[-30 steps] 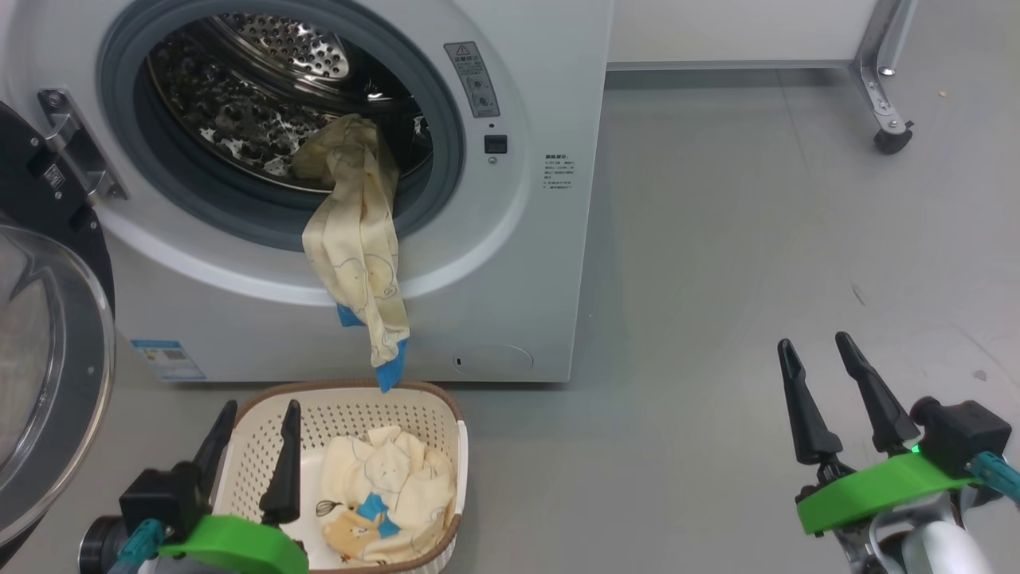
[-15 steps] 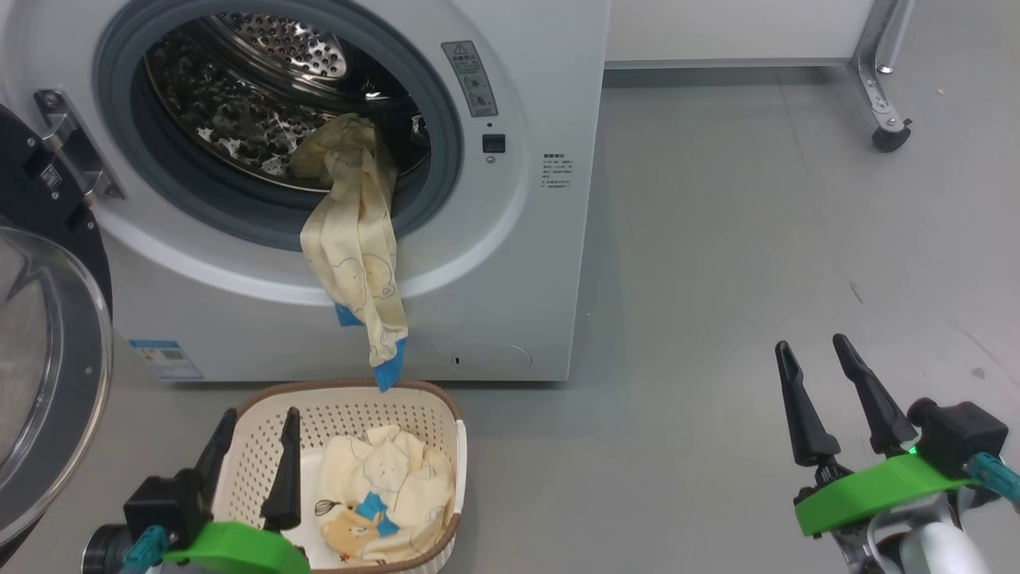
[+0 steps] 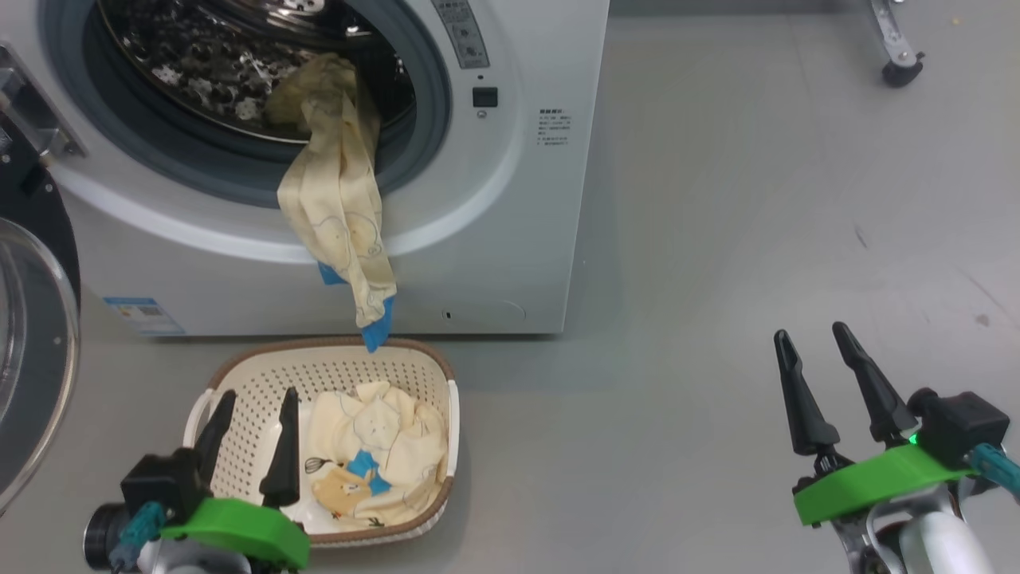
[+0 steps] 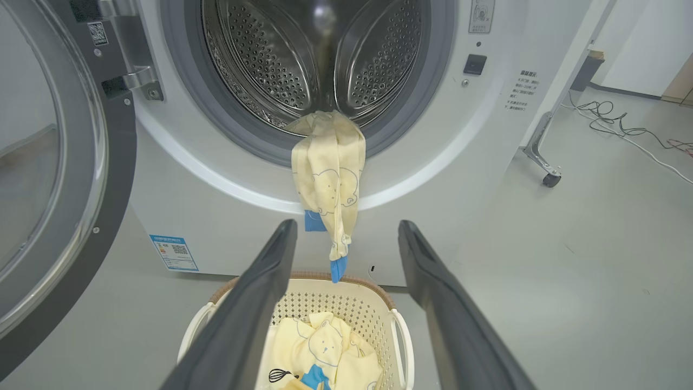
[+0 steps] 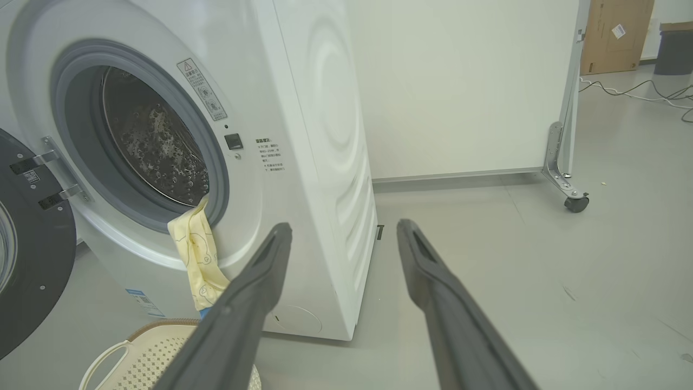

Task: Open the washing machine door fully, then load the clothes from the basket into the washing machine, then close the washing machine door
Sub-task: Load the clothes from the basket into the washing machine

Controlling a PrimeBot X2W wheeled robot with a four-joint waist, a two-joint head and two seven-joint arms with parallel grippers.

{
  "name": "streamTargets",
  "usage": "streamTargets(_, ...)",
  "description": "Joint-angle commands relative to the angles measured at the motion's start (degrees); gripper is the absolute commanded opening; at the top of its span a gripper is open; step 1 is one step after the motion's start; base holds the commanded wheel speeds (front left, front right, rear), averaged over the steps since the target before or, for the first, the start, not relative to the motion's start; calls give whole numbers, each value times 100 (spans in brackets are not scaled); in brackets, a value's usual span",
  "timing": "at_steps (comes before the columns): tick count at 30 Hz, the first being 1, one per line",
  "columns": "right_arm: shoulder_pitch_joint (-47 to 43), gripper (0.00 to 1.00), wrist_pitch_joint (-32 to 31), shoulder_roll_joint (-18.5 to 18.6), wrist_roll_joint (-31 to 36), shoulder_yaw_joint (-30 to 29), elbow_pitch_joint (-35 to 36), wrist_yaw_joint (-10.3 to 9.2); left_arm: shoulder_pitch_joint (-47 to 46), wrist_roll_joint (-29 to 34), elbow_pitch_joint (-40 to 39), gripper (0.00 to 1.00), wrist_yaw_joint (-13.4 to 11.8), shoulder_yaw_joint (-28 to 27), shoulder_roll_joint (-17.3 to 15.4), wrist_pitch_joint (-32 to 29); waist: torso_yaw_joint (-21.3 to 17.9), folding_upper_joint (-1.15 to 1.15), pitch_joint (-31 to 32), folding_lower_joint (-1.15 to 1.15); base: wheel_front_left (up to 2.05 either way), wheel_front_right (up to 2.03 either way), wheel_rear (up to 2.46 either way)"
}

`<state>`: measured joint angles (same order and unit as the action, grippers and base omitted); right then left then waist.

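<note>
Two claws, both released, nothing held. Left claw (image 3: 256, 396) hovers over the near left part of the one basket (image 3: 319, 373), which sits on the floor (image 3: 717, 239). Right claw (image 3: 810, 332) is over bare floor, well apart.

Clothes (image 3: 382, 446) heaped in the basket: possibly two pieces, the folds hide the count.

One garment (image 3: 339, 199) hangs from the drum (image 3: 199, 72) of the washing machine (image 3: 510, 199), its blue cuff just above the basket's far rim.

One washing machine door (image 3: 36, 359), open, at left.
</note>
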<state>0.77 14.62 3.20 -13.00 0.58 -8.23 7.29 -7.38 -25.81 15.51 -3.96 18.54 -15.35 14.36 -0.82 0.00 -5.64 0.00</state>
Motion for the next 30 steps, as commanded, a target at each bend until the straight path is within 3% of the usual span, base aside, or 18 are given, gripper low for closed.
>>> streamTargets(1, 386, 100, 38, 90, 52, 114, 234, 20, -499, 1, -41, 100, 49, -315, -74, 63, -62, 0, -382, 0, 0, 0, 0)
streamTargets(8, 659, 100, 38, 118, 164, 141, 330, 20, -1250, -196, 554, 100, 345, -412, 80, 63, -140, 0, -1161, 0, 0, 0, 0)
streamTargets(15, 1023, 100, 38, 102, 262, 150, 459, 20, -2493, -377, 1723, 100, 651, -460, 139, -54, -349, 0, -1999, 0, 0, 0, 0)
streamTargets(30, 1452, 100, 38, 5, 367, 286, 601, 20, -5039, -261, 3920, 100, 936, -311, -7, -232, -765, 0, -3136, 0, 0, 0, 0)
